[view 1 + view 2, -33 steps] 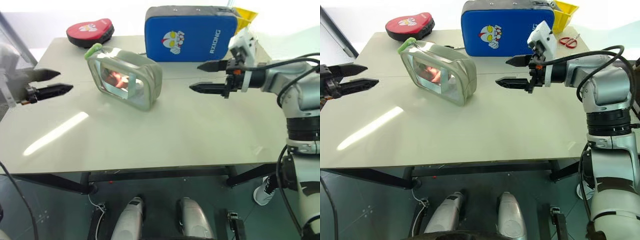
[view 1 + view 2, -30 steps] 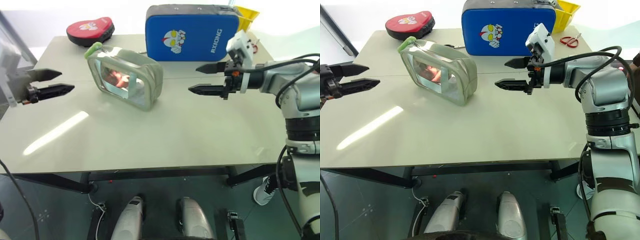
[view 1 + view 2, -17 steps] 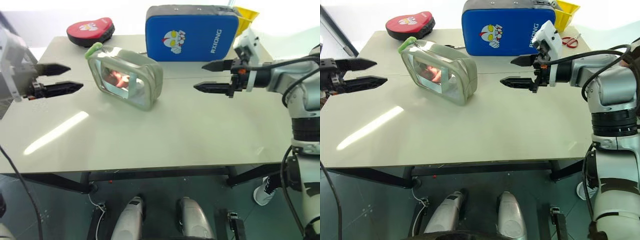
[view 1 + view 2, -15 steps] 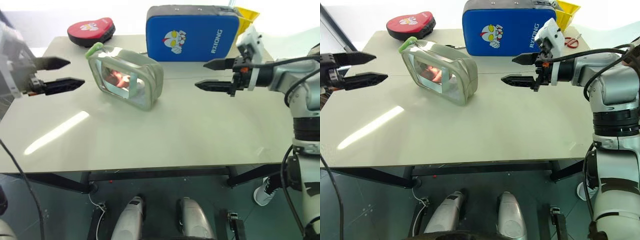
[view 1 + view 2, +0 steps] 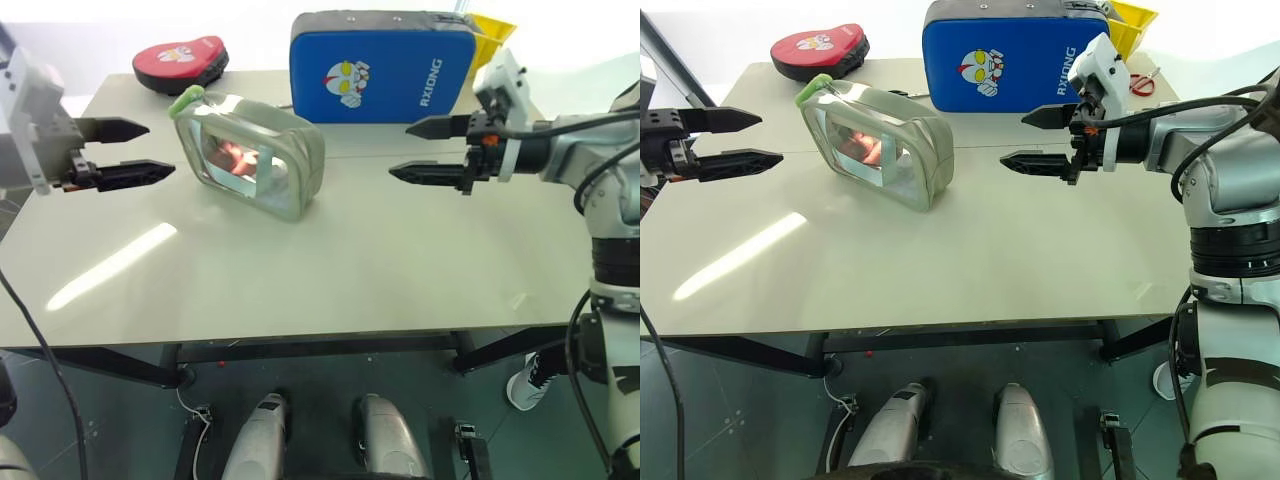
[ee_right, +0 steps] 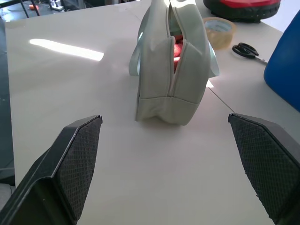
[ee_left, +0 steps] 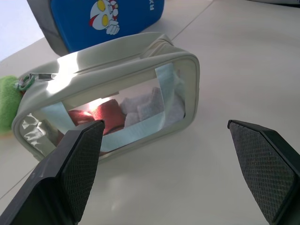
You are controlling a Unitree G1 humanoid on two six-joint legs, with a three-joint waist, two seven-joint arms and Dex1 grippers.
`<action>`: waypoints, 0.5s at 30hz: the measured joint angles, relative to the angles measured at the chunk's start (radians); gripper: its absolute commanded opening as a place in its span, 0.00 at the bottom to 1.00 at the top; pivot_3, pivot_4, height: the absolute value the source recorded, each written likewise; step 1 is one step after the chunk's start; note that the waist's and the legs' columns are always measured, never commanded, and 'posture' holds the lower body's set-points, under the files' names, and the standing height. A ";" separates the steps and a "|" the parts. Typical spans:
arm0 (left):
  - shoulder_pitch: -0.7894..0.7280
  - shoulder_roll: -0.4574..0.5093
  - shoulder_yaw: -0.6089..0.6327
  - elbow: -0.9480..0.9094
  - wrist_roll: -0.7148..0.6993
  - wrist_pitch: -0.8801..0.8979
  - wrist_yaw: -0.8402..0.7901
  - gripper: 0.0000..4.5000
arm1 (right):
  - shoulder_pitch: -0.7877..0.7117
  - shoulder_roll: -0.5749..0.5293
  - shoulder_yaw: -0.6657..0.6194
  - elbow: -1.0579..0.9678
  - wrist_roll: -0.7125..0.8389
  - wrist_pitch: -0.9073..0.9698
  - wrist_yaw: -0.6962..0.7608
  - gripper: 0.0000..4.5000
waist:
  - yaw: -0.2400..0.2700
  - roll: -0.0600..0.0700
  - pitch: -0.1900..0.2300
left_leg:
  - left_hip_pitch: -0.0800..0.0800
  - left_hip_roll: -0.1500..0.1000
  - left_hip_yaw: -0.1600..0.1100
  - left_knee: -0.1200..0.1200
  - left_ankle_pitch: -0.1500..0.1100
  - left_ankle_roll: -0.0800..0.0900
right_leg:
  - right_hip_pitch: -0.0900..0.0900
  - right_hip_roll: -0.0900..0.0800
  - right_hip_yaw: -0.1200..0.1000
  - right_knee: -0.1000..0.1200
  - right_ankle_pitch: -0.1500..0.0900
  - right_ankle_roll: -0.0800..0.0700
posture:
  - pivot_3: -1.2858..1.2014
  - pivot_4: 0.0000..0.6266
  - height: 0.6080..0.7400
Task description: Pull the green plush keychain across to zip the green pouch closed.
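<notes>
Pale surface (image 5: 300, 270) with a seam across it, near half bare, near edge free. Head views: green pouch (image 5: 255, 155) stands left of centre toward the far side, clear window facing forward, red and white contents inside. Green plush keychain (image 5: 186, 101) sits at the pouch's far-left top corner. Blue cartoon case (image 5: 385, 65) stands upright behind the pouch near the far edge, red cartoon case (image 5: 180, 63) at the far-left corner. Scissors (image 5: 1140, 82) and a yellow bin (image 5: 1128, 25) beyond the blue case on the right. Left hand (image 5: 145, 150) hovers left of the pouch, fingers spread wide, holding nothing, a gap of bare surface between it and the pouch. Right hand (image 5: 420, 150) hovers right of the pouch, also spread wide and empty, with a broader gap. Compared with a second ago, the left hand has come in toward the pouch and its fingers stand further apart; right hand is about where it was; pouch unmoved.

Left wrist view: pouch window side between the two wide fingers, keychain (image 7: 8, 103) at its end, blue case behind.

Right wrist view: pouch end-on (image 6: 173, 65), zipper gaping with red showing, tape roll (image 6: 219, 29) and scissors (image 6: 247, 50) beyond, open surface in front.
</notes>
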 measured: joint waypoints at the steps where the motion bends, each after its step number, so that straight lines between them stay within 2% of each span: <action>1: 0.002 0.000 0.001 -0.001 0.004 -0.002 0.003 0.99 | -0.001 0.021 0.003 0.000 -0.011 -0.007 -0.021 1.00 | -0.002 0.000 0.000 | 0.000 0.000 0.000 0.000 0.000 0.000 | 0.000 0.000 0.000 0.001 0.000 0.000 | 0.52 0.24 1.00; 5: 0.020 -0.017 0.009 -0.030 0.007 0.001 0.035 0.99 | -0.027 0.148 0.074 -0.001 -0.076 -0.064 -0.109 1.00 | -0.012 0.000 0.000 | 0.000 0.000 0.000 0.000 0.000 0.000 | -0.001 0.000 0.000 0.003 0.000 0.000 | 0.52 0.24 1.00; 8: 0.036 -0.043 0.029 -0.071 0.001 0.013 0.073 0.99 | -0.116 0.265 0.159 0.047 -0.154 -0.155 -0.152 1.00 | -0.025 0.000 0.000 | 0.001 0.000 0.000 0.000 0.000 0.000 | -0.002 0.000 0.001 0.005 0.000 0.000 | 0.52 0.24 1.00; 15: 0.118 -0.102 0.055 -0.252 -0.052 0.067 0.163 0.99 | -0.345 0.535 0.277 0.339 -0.302 -0.384 -0.196 1.00 | -0.025 -0.001 0.000 | 0.001 0.000 0.000 0.000 0.001 -0.001 | -0.004 0.001 0.003 0.009 0.000 0.000 | 0.52 0.24 1.00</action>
